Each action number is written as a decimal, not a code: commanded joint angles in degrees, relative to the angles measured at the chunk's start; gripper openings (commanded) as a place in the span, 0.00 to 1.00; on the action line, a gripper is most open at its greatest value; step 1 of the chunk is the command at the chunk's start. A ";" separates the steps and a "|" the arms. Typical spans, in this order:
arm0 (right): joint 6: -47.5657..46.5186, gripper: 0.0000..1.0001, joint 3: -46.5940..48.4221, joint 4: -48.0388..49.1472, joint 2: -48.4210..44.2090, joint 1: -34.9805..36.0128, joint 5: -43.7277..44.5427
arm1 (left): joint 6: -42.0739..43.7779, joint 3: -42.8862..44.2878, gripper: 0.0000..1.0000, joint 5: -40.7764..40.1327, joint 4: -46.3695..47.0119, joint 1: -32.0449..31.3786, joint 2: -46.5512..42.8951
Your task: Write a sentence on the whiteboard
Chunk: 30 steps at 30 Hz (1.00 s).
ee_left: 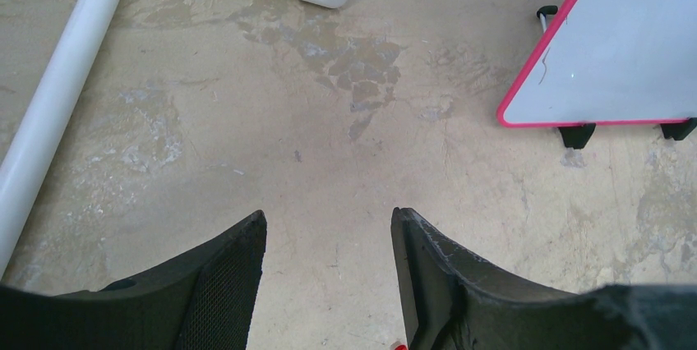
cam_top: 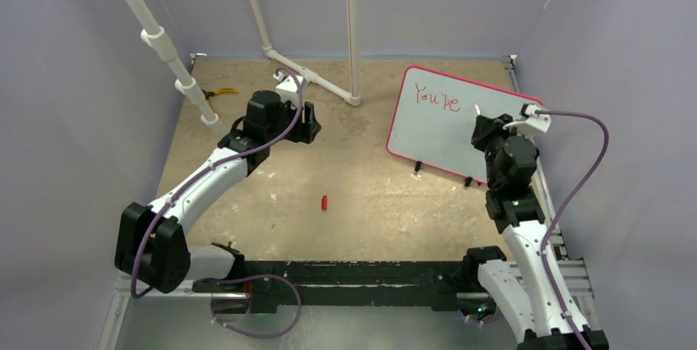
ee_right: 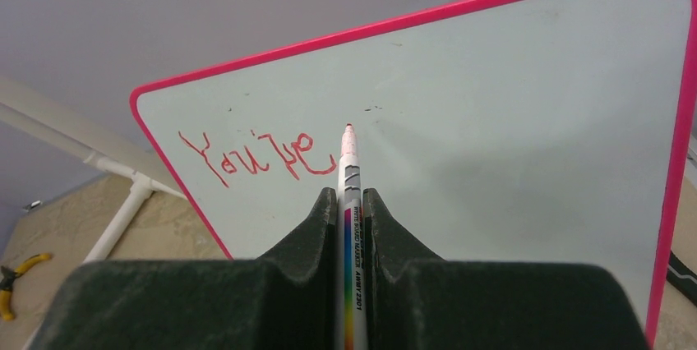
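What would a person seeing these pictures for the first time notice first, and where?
A white rectangular whiteboard with a pink-red frame stands far right on the tan table, red handwriting "You're" at its upper left. The right arm holds a white marker pen in shut jaws, red tip near the board. A small red piece lies mid-table.

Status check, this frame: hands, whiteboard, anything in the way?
Right hand shut on marker, tip at the whiteboard. Left hand open, empty, away from board. Sentence reads only "You're". Small red piece on table, not in the way.
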 commanded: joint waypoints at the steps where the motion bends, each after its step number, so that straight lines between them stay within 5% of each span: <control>1: -0.01 0.00 -0.42 2.07 0.82 -0.59 -1.51 | -0.33 -0.24 0.57 -0.71 2.29 0.34 -1.76; 30: -1.08 0.00 -0.28 4.82 4.25 -1.27 1.25 | 0.16 -0.14 0.57 -1.47 1.93 0.35 -2.12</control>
